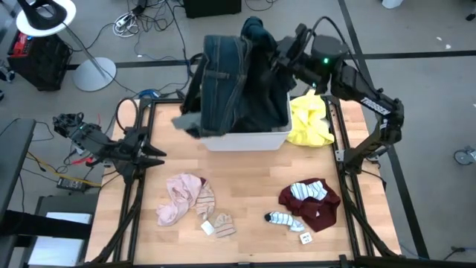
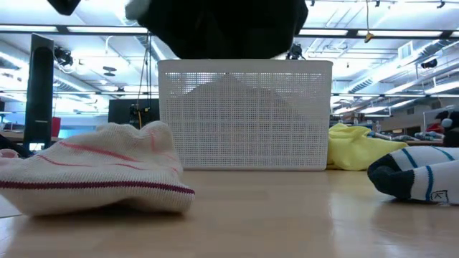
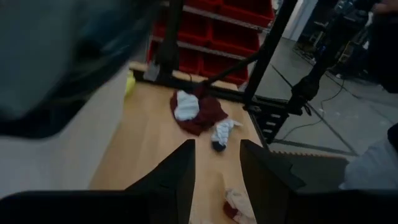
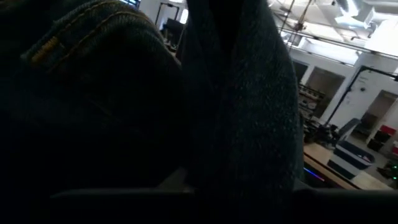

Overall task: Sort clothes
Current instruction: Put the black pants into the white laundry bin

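Right gripper (image 1: 277, 53) sits above the far rim of the white bin (image 1: 245, 138), buried in dark cloth, its fingers pinched nearly shut on it; the right wrist view shows only close dark fabric, a denim seam with tan stitching on one side and a softer, fuzzier dark green knit on the other. Beneath and beside it hangs the dark navy jeans (image 1: 223, 78), heavy denim with a waistband and seams, held up above the bin and clear of its near wall, with the dark green garment (image 1: 256, 33) bunched just next to the gripper. The bin is a rectangular plastic basket with finely perforated walls (image 2: 244, 115). Just beside the gripper's arm, against the bin's right wall, lies a crumpled yellow garment (image 1: 309, 123). Well away, toward the table's near edge, a maroon garment (image 1: 316, 207) lies rumpled with a striped white-grey sock (image 1: 306, 191) on it and another striped sock (image 1: 281, 219) touching its edge. Farther left is a wrinkled pale pink garment (image 1: 178, 197) and a small ribbed knit sock (image 1: 222, 223) with thin red stripes. Left gripper (image 1: 152, 155) waits at the wooden table's (image 1: 253, 179) left edge, its fingers (image 3: 180, 180) parted narrowly and holding nothing.
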Controlling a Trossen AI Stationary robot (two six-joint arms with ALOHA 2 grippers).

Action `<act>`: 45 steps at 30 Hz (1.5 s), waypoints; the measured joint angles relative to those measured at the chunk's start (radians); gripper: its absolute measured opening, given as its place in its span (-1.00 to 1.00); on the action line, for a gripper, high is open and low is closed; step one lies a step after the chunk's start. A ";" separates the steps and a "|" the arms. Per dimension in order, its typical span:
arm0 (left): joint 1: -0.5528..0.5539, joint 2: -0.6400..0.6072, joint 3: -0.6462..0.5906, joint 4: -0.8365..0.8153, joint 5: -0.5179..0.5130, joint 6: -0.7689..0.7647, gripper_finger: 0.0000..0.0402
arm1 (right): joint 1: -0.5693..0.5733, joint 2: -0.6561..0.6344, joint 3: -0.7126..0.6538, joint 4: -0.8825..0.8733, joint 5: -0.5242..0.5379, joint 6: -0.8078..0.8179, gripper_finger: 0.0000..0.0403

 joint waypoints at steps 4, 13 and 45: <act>0.000 0.000 0.000 0.023 -0.015 0.073 -0.34 | -0.073 0.008 0.000 -0.003 -0.050 0.006 -0.82; 0.000 0.000 0.000 0.019 -0.032 0.074 -0.34 | -0.178 0.095 0.002 -0.160 -0.244 0.170 -0.82; 0.000 0.000 0.000 -0.004 -0.031 0.044 -0.34 | -0.216 0.649 0.005 -0.548 -0.562 0.399 -0.82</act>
